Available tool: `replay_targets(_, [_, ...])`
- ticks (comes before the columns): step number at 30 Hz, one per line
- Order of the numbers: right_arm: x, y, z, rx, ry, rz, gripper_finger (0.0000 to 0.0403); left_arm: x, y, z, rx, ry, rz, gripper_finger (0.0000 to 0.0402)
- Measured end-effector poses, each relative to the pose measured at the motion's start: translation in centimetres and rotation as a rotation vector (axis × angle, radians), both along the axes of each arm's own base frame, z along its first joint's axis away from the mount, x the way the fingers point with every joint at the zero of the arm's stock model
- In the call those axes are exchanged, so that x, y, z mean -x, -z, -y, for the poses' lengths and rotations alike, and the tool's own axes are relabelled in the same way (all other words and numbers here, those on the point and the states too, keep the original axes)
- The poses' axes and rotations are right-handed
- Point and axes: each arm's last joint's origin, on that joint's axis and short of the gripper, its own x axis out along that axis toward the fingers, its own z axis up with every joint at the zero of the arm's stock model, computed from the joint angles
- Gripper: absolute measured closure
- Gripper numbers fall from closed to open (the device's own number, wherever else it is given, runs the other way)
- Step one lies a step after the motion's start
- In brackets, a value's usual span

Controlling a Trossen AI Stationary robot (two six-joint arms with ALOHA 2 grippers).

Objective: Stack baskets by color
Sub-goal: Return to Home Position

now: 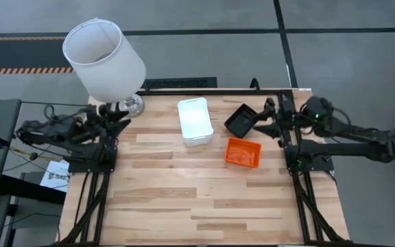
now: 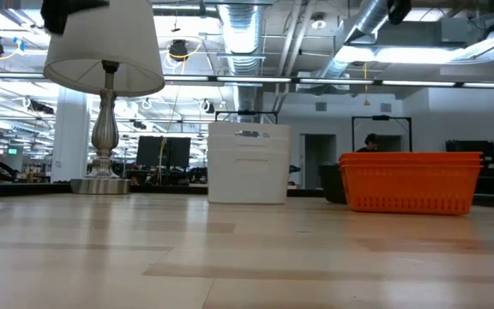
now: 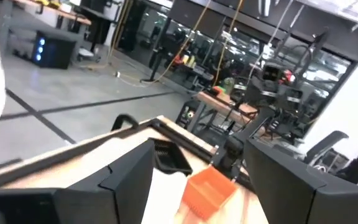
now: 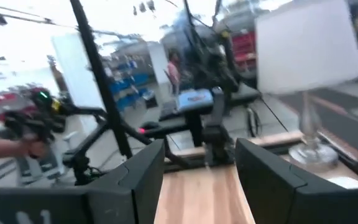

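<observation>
The white baskets (image 1: 195, 121) (image 2: 249, 163) stand nested in one stack at the table's far middle. To their right a black basket (image 1: 240, 120) rests on the table at a slant. The orange baskets (image 1: 243, 152) (image 2: 410, 182), with layered rims, sit nearer the front. My left gripper (image 1: 118, 120) (image 3: 201, 152) hovers open at the table's left edge beside the lamp base, pointing toward the baskets. My right gripper (image 1: 262, 122) (image 4: 199, 149) hovers open at the right edge, just right of the black basket, with nothing between its fingers.
A lamp with a big white shade (image 1: 105, 58) (image 2: 104, 51) stands on the far left corner on a metal base (image 2: 101, 184). Bare wood stretches across the table's near half (image 1: 197, 206). A black frame runs along the far edge (image 1: 184, 86).
</observation>
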Motion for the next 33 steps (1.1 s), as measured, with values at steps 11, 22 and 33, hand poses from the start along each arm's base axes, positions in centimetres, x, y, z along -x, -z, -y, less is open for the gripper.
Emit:
replay_targets(11, [0.3, 8.4, -1.5, -0.028, -0.002, 0.12, 0.0187, -0.5, 8.8, 0.3, 0.03, 0.066, 0.042, 0.0164])
replay_targets(22, [2.2, 14.5, -1.9, -0.028, -0.015, 0.131, 0.0188, -1.4, 12.0, 0.5, 0.043, 0.063, -0.098, 0.0164])
replay_targets(33, [2.5, 15.1, -2.0, 0.082, 0.01, 0.082, 0.0184, -2.2, 14.6, 0.7, 0.077, 0.062, -0.129, 0.0164])
